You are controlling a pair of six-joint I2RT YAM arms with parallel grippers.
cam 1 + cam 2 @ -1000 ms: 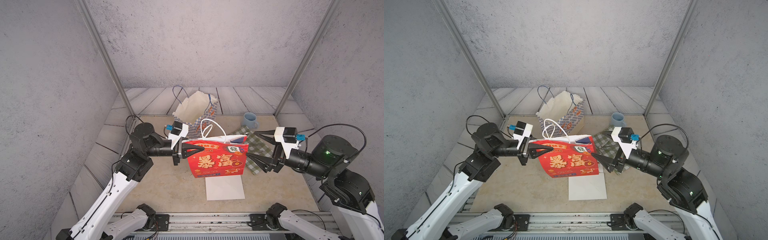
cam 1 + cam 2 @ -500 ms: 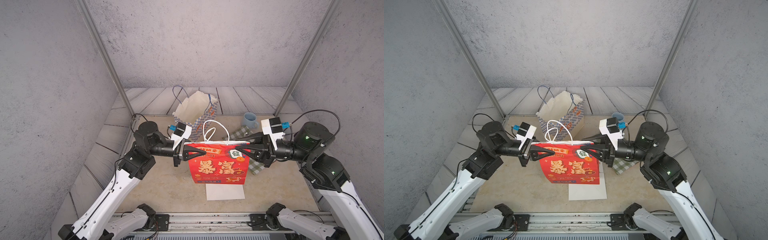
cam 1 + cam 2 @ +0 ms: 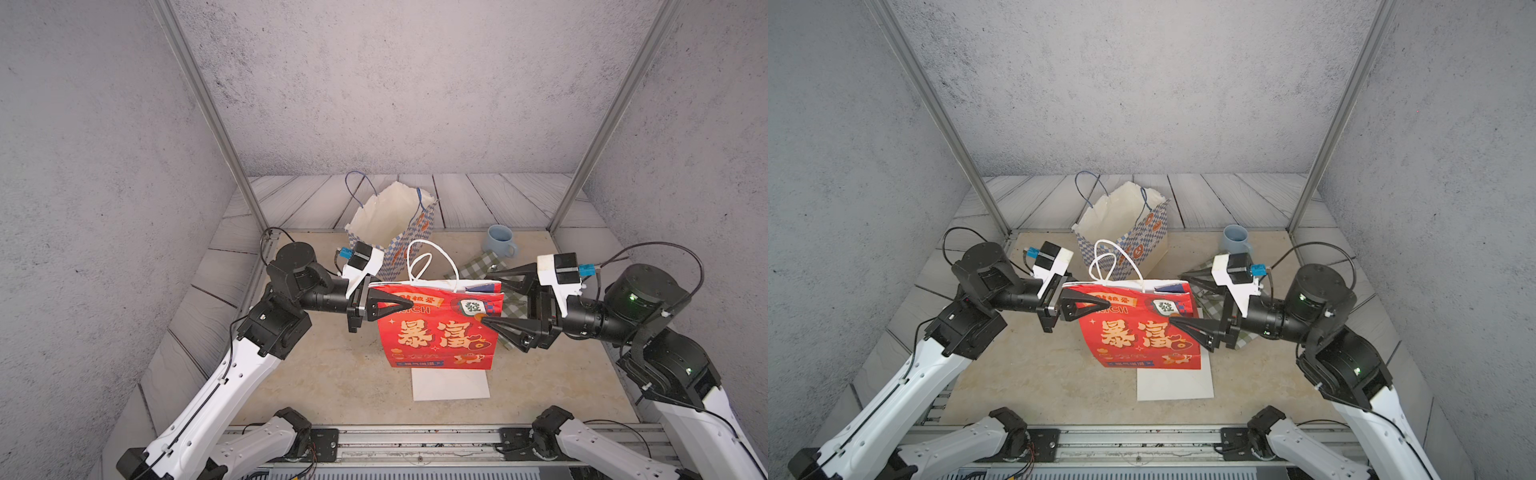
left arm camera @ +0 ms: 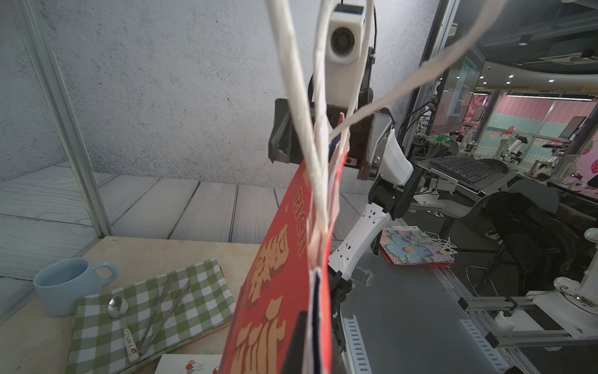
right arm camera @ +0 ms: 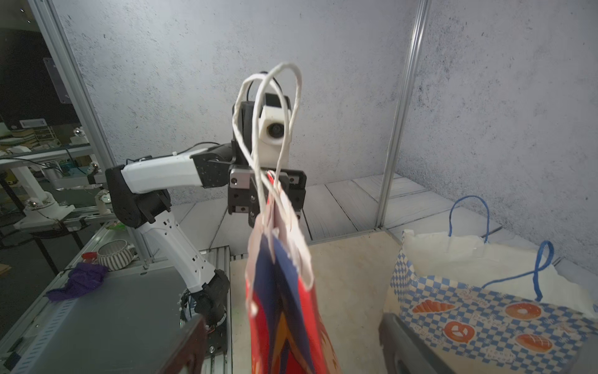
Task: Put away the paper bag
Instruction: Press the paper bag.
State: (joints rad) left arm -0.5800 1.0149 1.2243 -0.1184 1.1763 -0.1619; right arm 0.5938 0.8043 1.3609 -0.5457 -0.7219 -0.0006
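Nearest us, on the beige table [image 3: 332,374], we see a white card [image 3: 451,384] lying flat, just behind the front rail. Directly above its far edge the red paper bag [image 3: 436,332] stands upright and folded flat, its printed face turned toward us. We cannot tell whether its base touches the card or hangs just over it. The left gripper [image 3: 405,305] is clamped on the bag's top edge at the left corner, with one black finger lying across the red front and the other hidden behind. At the opposite corner the right gripper [image 3: 484,298] has its jaws spread wide, one finger in front of the bag and one behind. In the right wrist view we see clear gaps on both sides of the paper, so it grips nothing. The bag's white cord handles [image 3: 428,266] loop up from the top edge between the two grippers. Behind the bag, toward the right, a green checked cloth [image 4: 181,291] lies on the table with a spoon [image 4: 121,319] and tongs [image 4: 161,307] on it. A blue mug [image 3: 498,241] stands just beyond the cloth. Farther back and to the left, a blue-checked bag [image 3: 395,232] stands open with its white lining showing, near the table's far edge.
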